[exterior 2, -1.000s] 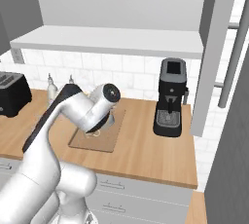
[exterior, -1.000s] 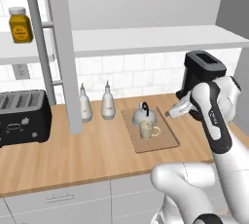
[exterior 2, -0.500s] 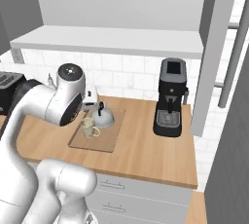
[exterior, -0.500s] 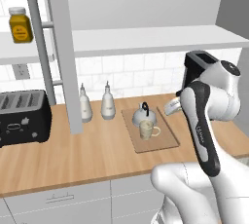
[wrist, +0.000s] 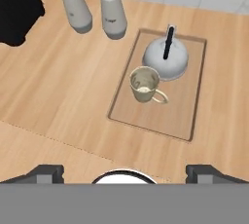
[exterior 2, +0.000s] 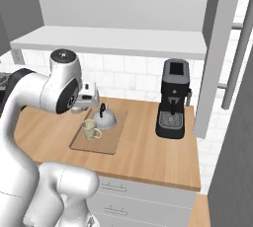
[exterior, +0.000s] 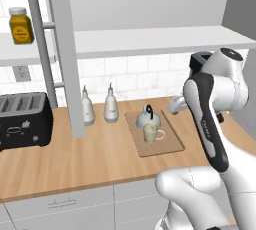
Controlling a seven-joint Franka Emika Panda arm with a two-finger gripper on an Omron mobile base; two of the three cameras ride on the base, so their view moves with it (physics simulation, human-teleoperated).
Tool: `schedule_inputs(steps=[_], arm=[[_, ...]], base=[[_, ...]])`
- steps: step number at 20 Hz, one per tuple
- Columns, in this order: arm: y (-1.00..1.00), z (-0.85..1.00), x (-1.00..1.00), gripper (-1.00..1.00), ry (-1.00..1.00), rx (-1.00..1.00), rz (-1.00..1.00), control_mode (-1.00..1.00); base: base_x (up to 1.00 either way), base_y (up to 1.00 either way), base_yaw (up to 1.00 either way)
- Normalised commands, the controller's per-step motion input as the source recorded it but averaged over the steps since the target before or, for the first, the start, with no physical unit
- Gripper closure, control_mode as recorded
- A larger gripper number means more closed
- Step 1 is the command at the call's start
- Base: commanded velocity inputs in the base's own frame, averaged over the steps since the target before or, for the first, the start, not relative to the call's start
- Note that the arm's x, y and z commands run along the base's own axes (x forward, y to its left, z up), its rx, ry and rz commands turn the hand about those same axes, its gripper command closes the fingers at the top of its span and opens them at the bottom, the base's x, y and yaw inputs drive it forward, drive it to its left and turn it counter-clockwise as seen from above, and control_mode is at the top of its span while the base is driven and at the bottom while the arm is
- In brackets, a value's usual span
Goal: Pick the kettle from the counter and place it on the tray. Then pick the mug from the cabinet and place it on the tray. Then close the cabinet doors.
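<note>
The pale grey kettle (exterior: pixel 148 118) (wrist: pixel 166 58) and the cream mug (exterior: pixel 151 133) (wrist: pixel 145 85) both stand on the tan tray (exterior: pixel 170 142) (wrist: pixel 182 113), which lies on the wooden counter (exterior: pixel 100 154). The mug is in front of the kettle, its handle pointing right. My gripper (wrist: pixel 125 174) hovers high in front of the tray, open and holding nothing, with its fingertips (wrist: pixel 46 173) wide apart. It also shows beside the kettle (exterior 2: pixel 105 117) as the gripper (exterior 2: pixel 89 97). The cabinet (exterior: pixel 150 41) stands open; its doors (exterior: pixel 62 49) (exterior 2: pixel 217 53) swing out towards me.
Two slim whitish bottles (exterior: pixel 87 106) (exterior: pixel 111 105) stand left of the tray, and a black toaster (exterior: pixel 22 119) sits further left. A yellow jar (exterior: pixel 20 25) is on the left shelf. A black coffee machine (exterior 2: pixel 173 97) stands right of the tray.
My arm has swung up and back from over the tray, uncovering kettle and mug in the right base view. The gripper stayed open. Kettle, mug and doors have not moved.
</note>
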Motion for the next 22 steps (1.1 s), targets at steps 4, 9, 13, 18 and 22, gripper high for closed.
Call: schedule_inputs(steps=[4, 9, 13, 18, 22], arm=[[0.0, 0.22, -0.48, -1.0, 0.0, 0.0, -0.08, -1.0], [-0.07, 0.21, -0.49, -1.0, -0.07, 0.0, -0.1, -1.0], [-0.13, 0.09, -0.49, -1.0, -0.15, 0.0, -0.08, -1.0], [-0.05, 0.02, -0.26, -1.0, -0.08, 0.0, -0.07, -1.0], [-0.1, 0.0, -0.14, -1.0, -0.02, 0.0, -0.04, -1.0]], base=[[0.0, 0.0, 0.0], [0.0, 0.0, 0.0], [0.0, 0.0, 0.0], [0.0, 0.0, 0.0], [0.0, 0.0, 0.0]])
